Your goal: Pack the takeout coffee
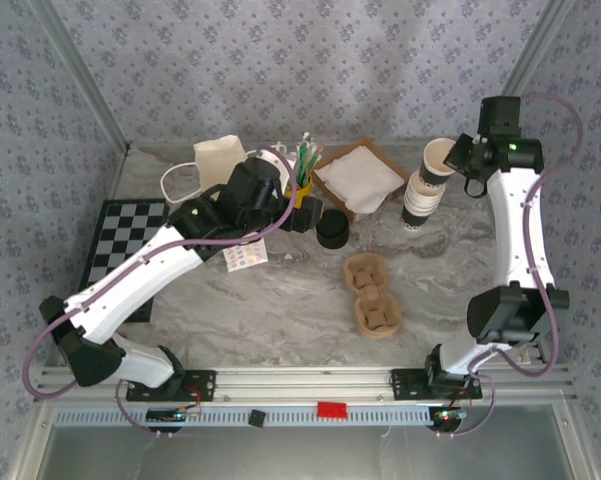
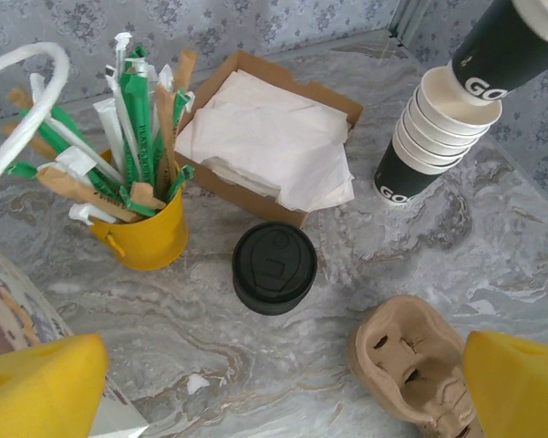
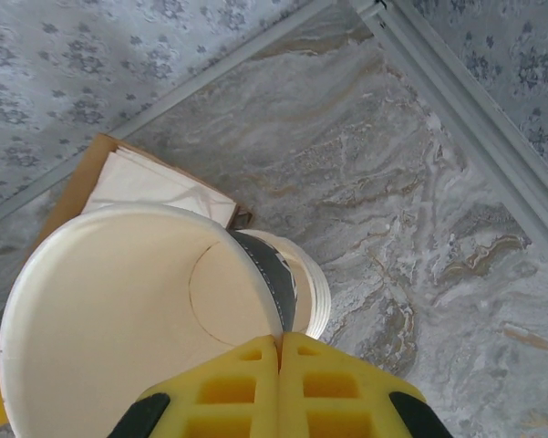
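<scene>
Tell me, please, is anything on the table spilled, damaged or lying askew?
Nothing is spilled or broken. The one cup pinched at its rim by the right gripper hangs tilted over the cup stack, and the napkins lie rumpled, one corner drooping over their cardboard box.

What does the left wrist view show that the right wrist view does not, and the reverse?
Left wrist view: a yellow pot of stirrers, a black lid, a cup carrier and the open left fingers. Right wrist view: the white inside of the lifted cup, with the right fingers shut on its rim. Both: the lifted cup, the cup stack below it, the napkin box and the marble table.
</scene>
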Available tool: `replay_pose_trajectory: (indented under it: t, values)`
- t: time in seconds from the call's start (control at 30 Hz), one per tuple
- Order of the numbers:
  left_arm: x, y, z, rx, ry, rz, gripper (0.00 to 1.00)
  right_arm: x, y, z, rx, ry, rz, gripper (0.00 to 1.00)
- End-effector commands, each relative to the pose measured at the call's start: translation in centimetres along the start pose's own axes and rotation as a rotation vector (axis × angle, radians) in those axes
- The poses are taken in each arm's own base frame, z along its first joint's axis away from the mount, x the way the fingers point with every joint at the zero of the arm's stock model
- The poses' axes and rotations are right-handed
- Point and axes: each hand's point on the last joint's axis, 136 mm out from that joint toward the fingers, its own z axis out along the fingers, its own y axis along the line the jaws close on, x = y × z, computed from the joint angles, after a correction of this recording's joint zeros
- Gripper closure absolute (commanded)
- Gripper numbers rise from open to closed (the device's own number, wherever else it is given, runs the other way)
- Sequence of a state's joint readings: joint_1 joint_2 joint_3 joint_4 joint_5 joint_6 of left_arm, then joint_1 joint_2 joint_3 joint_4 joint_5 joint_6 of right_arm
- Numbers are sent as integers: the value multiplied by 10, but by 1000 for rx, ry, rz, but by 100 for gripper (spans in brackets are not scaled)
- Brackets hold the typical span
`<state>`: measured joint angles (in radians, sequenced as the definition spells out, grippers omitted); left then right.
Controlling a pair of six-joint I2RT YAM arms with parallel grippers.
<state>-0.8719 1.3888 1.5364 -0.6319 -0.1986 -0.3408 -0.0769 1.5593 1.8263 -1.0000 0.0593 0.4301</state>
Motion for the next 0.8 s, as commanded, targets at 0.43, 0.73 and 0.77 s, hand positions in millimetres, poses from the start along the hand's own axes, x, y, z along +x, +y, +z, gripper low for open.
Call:
replay_pose_trajectory:
  t: [0.43,0.73,0.77]
  values:
    - [29,58,-75,-182,-34,-91,1,86,115,-72,-220,28,-323,100]
    - [53,73,-83,-209,-20,-169,1,180,176,-32,-361,225,-442,100]
    - [54,74,-84,-209,-21,-178,1,189,179,-26,-361,244,-452,100]
